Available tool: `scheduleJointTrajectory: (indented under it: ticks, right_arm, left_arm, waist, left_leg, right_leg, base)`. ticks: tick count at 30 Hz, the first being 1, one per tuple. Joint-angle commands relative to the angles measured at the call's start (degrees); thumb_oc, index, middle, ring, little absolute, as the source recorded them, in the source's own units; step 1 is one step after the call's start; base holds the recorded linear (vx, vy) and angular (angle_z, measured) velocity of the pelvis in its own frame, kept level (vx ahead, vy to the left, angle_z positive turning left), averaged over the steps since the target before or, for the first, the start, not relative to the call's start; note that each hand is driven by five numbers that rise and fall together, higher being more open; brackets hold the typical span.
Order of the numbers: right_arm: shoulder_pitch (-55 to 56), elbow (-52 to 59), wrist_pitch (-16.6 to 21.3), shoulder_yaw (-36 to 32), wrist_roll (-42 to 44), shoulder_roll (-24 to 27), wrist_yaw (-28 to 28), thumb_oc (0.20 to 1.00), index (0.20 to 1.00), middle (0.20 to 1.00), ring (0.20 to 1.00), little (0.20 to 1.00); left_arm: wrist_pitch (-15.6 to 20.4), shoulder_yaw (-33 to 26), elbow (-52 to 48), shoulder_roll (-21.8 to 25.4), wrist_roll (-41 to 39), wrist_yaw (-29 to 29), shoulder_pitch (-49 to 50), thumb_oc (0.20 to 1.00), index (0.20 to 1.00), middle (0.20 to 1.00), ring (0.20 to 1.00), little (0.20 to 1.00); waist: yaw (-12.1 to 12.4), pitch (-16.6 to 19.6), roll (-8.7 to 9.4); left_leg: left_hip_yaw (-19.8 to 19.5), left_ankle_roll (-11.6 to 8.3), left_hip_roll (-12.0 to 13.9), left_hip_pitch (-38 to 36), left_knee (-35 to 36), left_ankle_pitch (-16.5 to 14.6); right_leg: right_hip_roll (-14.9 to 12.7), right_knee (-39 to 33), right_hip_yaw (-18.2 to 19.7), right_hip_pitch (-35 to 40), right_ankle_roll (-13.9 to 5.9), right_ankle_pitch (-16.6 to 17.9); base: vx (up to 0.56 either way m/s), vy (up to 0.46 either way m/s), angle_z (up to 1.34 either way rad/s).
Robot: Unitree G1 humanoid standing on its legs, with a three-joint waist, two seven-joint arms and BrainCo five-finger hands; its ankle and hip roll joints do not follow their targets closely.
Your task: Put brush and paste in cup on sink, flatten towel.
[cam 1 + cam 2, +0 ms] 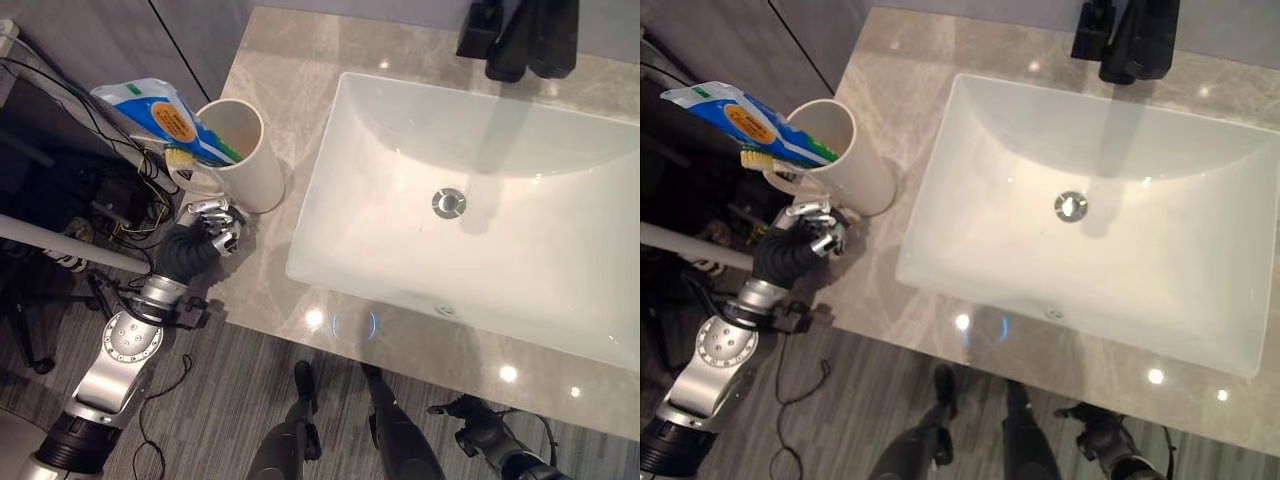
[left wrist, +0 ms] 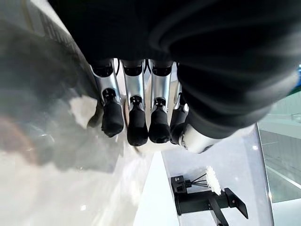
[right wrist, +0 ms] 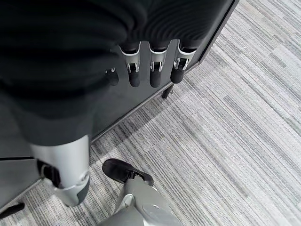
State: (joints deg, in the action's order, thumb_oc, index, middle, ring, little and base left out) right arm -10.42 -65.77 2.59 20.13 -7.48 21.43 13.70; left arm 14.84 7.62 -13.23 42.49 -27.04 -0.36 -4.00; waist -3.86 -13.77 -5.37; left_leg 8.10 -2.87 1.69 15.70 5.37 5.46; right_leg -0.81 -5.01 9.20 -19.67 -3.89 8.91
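Grey counter (image 1: 300,120): left hand (image 1: 212,225) beside cup (image 1: 245,150) (fingers (image 2: 136,127) relaxed, empty), right hand (image 3: 150,70) straight-fingered

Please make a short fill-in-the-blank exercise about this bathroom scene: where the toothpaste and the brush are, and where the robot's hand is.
1. The toothpaste tube and the toothbrush both stick out of the white ____.
2. The cup stands on the counter on the robot's ____ side of the basin.
3. The left hand rests on the counter just in front of the cup and holds ____.
4. The drain sits in the bottom of the ____.

Missing words: cup; left; nothing; basin
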Motion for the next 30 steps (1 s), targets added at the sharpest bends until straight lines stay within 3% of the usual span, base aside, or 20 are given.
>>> scheduleJointTrajectory:
  ticks: [1, 10, 15, 30]
  right_arm:
    - [1.73, -0.1, 0.46, 0.56, 1.41, 0.19, 0.87, 1.0, 1.0, 1.0, 1.0, 1.0]
    - [2.02, -0.81, 0.47, 0.7, 1.29, -0.42, 0.43, 1.0, 1.0, 1.0, 1.0, 1.0]
    - [2.28, -0.14, 0.88, 0.44, 2.61, -0.31, 1.28, 1.0, 1.0, 1.0, 1.0, 1.0]
    - [3.14, 0.97, 1.2, 0.45, 3.97, -0.32, 2.34, 1.0, 1.0, 1.0, 1.0, 1.0]
  left_arm:
    - [0.0, 2.85, -1.74, 0.38, -0.73, -2.34, 3.59, 0.2, 0.2, 0.2, 0.2, 0.2]
    - [-0.02, 5.36, -1.85, 0.03, 0.07, -2.93, 1.57, 0.2, 0.2, 0.2, 0.2, 0.2]
    - [0.28, 4.78, -0.02, -3.1, -0.58, 0.88, -1.21, 0.2, 0.2, 0.2, 0.2, 0.2]
    - [2.14, -0.53, 4.58, -4.87, 6.68, 10.45, -8.4, 0.2, 0.2, 0.2, 0.2, 0.2]
  waist:
    - [0.15, 3.59, 2.17]
    - [-0.32, 4.17, 1.9]
    - [-0.98, 3.29, 2.15]
    - [-2.04, 3.63, 2.31]
  left_leg:
    - [-0.68, -3.91, 3.44, -2.33, -0.37, -0.45]
    - [-0.12, -3.86, 3.22, -2.15, -0.37, -0.52]
    - [0.59, -4.18, 3.66, -0.39, -0.37, 0.26]
    - [2.05, -5.01, 5.04, 0.61, -0.37, 0.64]
  right_leg:
    - [-5.45, 0.01, 0.99, -1.85, -5.04, 0.25]
    - [-5.5, 0.01, 1.11, -2.21, -5.24, 0.67]
    - [-4.58, 0.01, 2.1, -4.35, -5.32, 1.46]
    - [-3.74, 0.01, 3.28, -6.19, -5.19, 1.82]
  base:
    - [-0.03, 0.019, 0.02]
    - [-0.01, -0.002, -0.01]
    - [-0.05, -0.037, -0.04]
    - [0.01, -0.019, -0.1]
